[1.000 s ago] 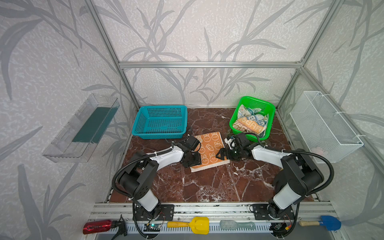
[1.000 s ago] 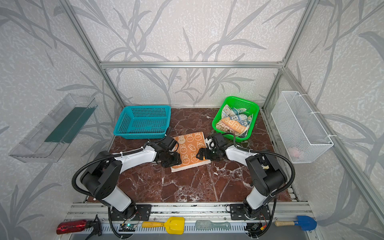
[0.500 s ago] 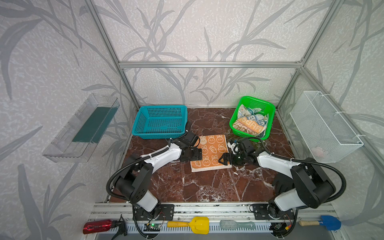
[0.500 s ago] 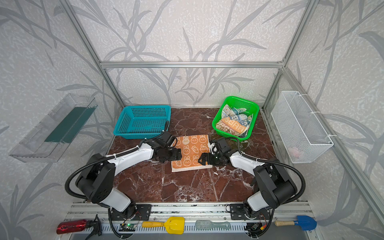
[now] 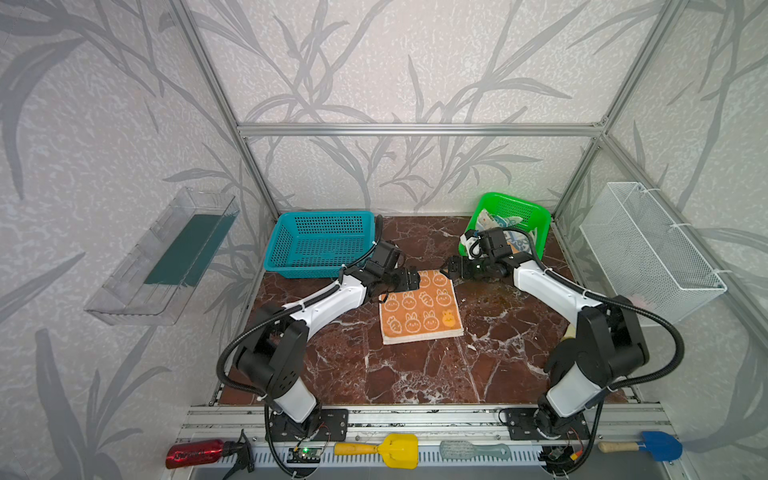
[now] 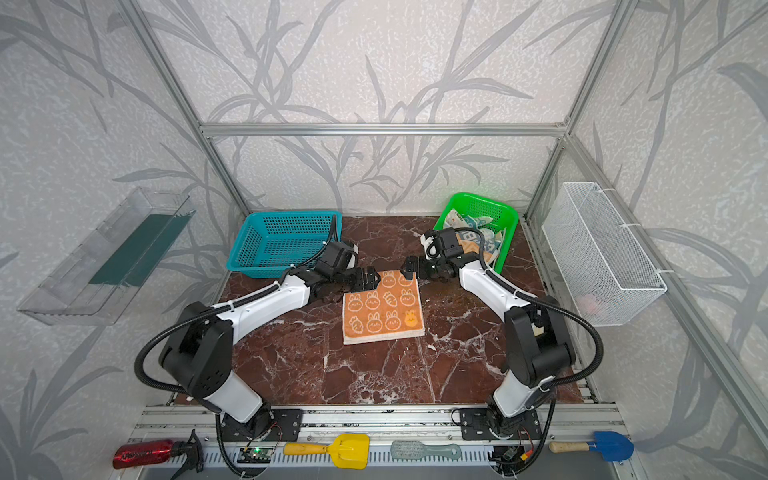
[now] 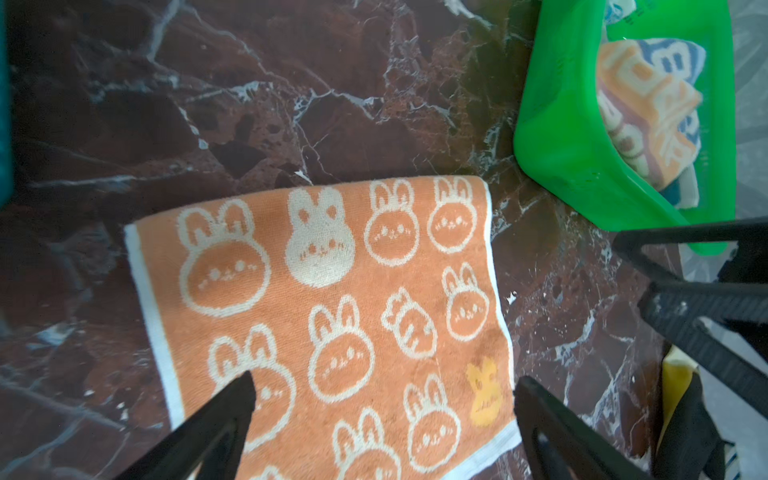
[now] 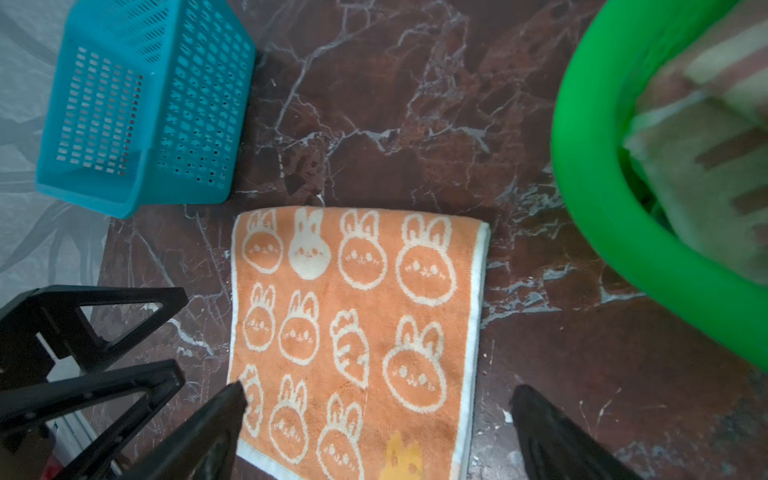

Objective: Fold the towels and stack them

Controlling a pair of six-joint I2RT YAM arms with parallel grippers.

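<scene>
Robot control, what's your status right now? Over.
Both open and empty: left gripper, right gripper, at the orange towel far edge. It lies flat on the table. The other towels sit in the green basket. Nothing blocking.

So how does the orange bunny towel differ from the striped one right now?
The orange towel lies flat on the marble table; the striped towel sits bunched inside the green basket. The orange towel shows white bunnies; the striped towel shows blocky letters. Both are terry cloth with orange in them.
</scene>
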